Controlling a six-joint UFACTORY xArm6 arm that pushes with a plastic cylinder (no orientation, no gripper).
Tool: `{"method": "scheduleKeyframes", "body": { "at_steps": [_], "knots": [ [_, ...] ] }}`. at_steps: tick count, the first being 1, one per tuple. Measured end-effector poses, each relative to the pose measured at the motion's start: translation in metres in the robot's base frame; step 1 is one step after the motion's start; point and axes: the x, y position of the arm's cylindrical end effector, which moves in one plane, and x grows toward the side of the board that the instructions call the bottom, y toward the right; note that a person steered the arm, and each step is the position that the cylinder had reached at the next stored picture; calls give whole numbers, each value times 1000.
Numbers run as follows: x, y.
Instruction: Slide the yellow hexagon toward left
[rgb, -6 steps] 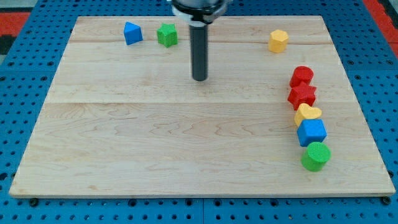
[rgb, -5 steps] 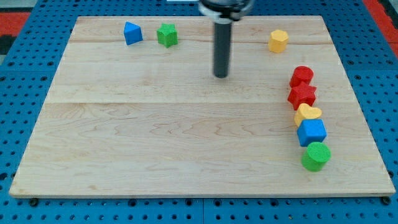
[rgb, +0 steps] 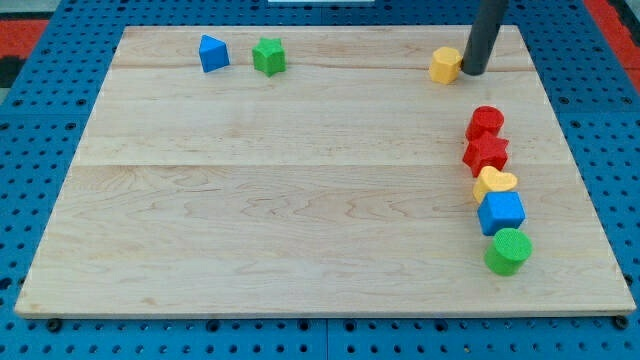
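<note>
My tip is being held at the right edge of the yellow hexagon, near the board's top right; contact seems likely but cannot be confirmed. Nothing is being gripped by the bare rod. A column of blocks, headed by a red block, is lying below.

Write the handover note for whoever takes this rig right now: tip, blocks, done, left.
My tip sits at the right edge of the yellow hexagon, touching or nearly so, near the view's top right.
Green star and blue block lie far to its left, along the same top strip.
A column of five blocks at the view's right is not involved.
Done: tip placed for the push.
Left: slide the hexagon toward the view's left.
</note>
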Motion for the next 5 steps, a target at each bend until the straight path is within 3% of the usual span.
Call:
{"method": "scheduleKeyframes", "body": {
  "at_steps": [1,3,4,5],
  "knots": [
    [-19,-27],
    [22,35],
    [8,-35],
    [-19,-69]
  ]
}}
